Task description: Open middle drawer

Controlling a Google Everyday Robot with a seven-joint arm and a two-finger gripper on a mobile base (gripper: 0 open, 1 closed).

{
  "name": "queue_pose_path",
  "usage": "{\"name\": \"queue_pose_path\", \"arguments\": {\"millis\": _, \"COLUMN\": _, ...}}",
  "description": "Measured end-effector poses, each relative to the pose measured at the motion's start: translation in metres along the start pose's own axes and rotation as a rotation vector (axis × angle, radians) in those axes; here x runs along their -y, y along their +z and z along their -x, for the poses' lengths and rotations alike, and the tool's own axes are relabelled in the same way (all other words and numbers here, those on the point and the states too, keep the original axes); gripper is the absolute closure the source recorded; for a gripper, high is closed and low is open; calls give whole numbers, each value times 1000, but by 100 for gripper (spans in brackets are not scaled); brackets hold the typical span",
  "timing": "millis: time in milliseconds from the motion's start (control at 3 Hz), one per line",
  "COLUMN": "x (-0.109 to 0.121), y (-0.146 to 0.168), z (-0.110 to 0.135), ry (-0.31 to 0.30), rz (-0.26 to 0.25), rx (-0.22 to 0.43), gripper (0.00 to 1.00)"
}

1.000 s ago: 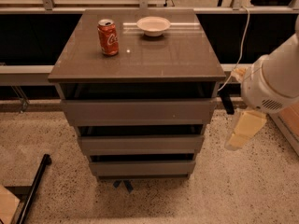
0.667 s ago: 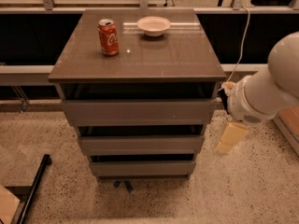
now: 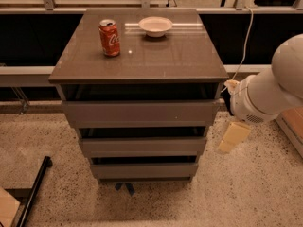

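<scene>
**Step in hand: approach to the middle drawer.**

The middle drawer is the second front panel of the cabinet, at lower centre of the frame. It lies between the top drawer and the lowest drawer. It appears closed or nearly so. The panel is flat and has no handle.

The tool hangs at centre right of the frame, beside the cabinet's right edge and apart from it, at roughly the level of the top drawer. It is released.

Recommended procedure, as a judgement:

1. Bring the tool leftward, in front of the panel.
2. Engage the panel's upper edge through the dark gap above it, since there is no handle.
3. Pull straight toward the bottom of the frame, square to the front, to avoid binding.
4. Do not catch the top drawer.
5. Pull smoothly: a cola can and a bowl stand on the worktop.
</scene>
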State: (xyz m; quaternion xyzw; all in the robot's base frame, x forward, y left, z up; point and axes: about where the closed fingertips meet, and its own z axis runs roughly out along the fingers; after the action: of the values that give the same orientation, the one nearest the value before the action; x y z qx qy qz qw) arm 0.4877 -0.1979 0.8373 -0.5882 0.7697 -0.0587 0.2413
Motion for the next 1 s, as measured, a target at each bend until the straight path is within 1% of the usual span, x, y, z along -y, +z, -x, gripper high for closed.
{"name": "queue_pose_path", "arguments": {"millis": 333, "x": -10, "y": 28, "z": 4, "ry": 15, "rz": 7, "rx": 30, "gripper": 0}}
{"name": "queue_pose_path", "arguments": {"millis": 667, "x": -21, "y": 75, "z": 2, "ry": 61, "rz": 18, "rx": 104, "gripper": 0}}
{"name": "queue_pose_path", "arguments": {"millis": 1000, "x": -27, "y": 125, "z": -2, "ry": 124, "rz": 17, "rx": 194, "gripper": 0}}
